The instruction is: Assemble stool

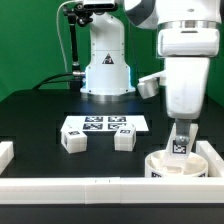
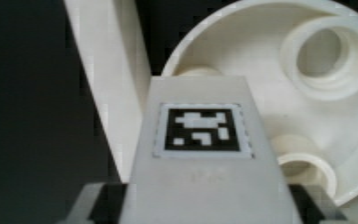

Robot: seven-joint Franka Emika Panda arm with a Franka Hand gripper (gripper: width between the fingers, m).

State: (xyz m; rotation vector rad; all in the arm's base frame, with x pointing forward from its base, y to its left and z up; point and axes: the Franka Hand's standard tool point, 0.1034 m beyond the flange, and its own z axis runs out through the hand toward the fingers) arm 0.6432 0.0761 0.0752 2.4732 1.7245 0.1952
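1. The exterior view is evenly and brightly lit; I cannot tell where the light comes from. The table (image 1: pixel 30 120) reads flat black.
2. White surfaces nearly wash out: the arm's casing (image 1: pixel 185 70) and front rail (image 1: pixel 100 188) lose detail.
3. Both pictures are coarse and soft; the marker board (image 1: pixel 97 125) tags look blotchy.
4. In the wrist view the leg (image 2: pixel 202 130) sits blurred near the lens, and the seat (image 2: pixel 282 60) shows soft grey shading.

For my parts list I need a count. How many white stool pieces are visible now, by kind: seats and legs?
seat: 1
legs: 3, namely two loose legs on the table and one held leg in the gripper
Total: 4
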